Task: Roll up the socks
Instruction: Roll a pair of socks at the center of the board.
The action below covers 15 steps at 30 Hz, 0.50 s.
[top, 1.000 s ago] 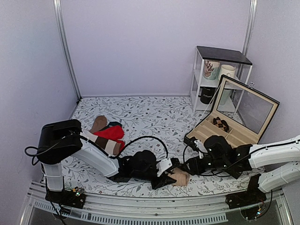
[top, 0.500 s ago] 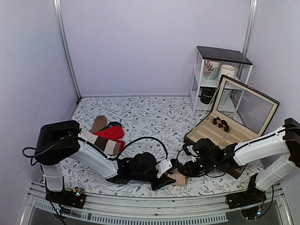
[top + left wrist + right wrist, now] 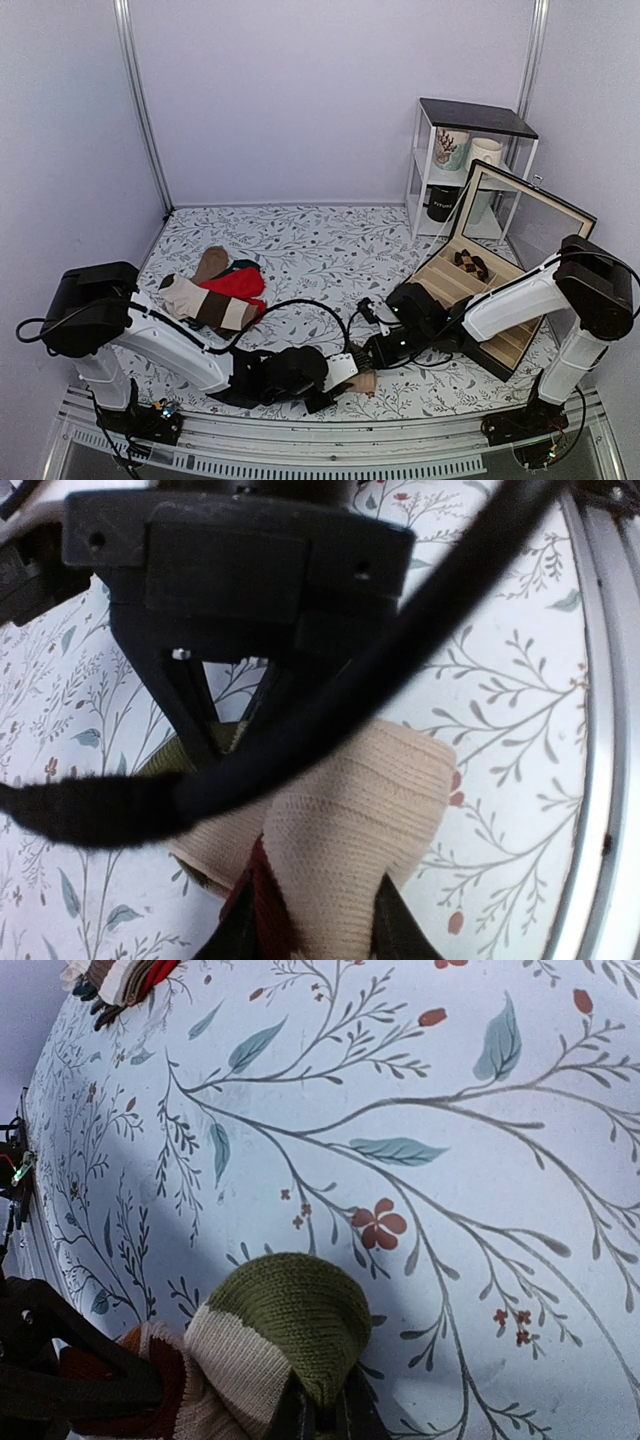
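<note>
The socks (image 3: 362, 382) lie bundled near the table's front edge, tan-beige with maroon and striped parts. In the left wrist view my left gripper (image 3: 318, 935) is shut on the beige roll (image 3: 350, 820), one finger on each side, with a maroon patch beside the left finger. My left gripper (image 3: 343, 388) comes at the bundle from the left. My right gripper (image 3: 373, 357) reaches in from the right. In the right wrist view my right gripper (image 3: 322, 1420) is shut on the olive cuff (image 3: 300, 1310), pinching its folded edge; cream and rust stripes follow to the left.
A pile of other socks (image 3: 218, 292), red and brown-banded, lies at the left middle. An open wooden case (image 3: 490, 275) stands at the right, behind it a small shelf with mugs (image 3: 465, 160). The metal front rail (image 3: 320, 455) runs close below the bundle.
My right gripper has shut on the olive cuff and that arm has swung left. My left arm and the bundle have shifted slightly to the left.
</note>
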{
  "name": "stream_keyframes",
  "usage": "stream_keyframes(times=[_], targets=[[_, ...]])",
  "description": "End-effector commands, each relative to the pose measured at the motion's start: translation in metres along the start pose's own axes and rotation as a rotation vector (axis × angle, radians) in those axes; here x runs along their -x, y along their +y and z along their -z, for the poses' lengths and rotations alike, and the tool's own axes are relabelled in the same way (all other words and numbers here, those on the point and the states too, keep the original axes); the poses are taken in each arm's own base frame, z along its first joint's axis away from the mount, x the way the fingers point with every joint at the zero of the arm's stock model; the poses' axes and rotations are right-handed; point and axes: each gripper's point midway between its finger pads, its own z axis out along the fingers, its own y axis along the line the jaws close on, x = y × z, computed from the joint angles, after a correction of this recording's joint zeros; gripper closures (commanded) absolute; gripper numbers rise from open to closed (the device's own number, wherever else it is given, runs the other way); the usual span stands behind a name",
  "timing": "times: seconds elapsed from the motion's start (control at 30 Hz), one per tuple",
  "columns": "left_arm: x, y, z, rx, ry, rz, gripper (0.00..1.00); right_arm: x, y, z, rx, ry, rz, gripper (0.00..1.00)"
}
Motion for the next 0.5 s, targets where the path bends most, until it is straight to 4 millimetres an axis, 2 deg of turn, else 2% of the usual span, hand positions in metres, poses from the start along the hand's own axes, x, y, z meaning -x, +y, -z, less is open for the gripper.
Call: stream_keyframes(times=[0.0, 0.1, 0.2, 0.23, 0.27, 0.37, 0.47], targets=[[-0.052, -0.005, 0.005, -0.024, 0.124, -0.168, 1.0, -0.006, -0.009, -0.01, 0.008, 0.029, 0.015, 0.95], [-0.059, -0.005, -0.005, -0.086, 0.146, -0.129, 1.0, -0.011, -0.007, -0.008, 0.037, 0.037, 0.023, 0.91], [-0.083, -0.013, -0.015, -0.193, 0.256, -0.057, 1.0, -0.015, -0.003, -0.005, 0.067, 0.046, 0.042, 0.89], [-0.089, -0.02, -0.015, -0.243, 0.289, -0.035, 1.0, -0.016, -0.002, -0.005, 0.077, 0.052, 0.051, 0.89], [-0.107, -0.029, -0.015, -0.287, 0.359, -0.015, 1.0, -0.016, -0.001, -0.004, 0.087, 0.054, 0.059, 0.89], [-0.125, -0.05, -0.009, -0.393, 0.453, 0.028, 1.0, -0.018, 0.002, -0.004, 0.111, 0.066, 0.086, 0.89], [-0.135, -0.053, -0.006, -0.412, 0.505, 0.059, 1.0, -0.018, 0.002, -0.005, 0.122, 0.076, 0.098, 0.87]])
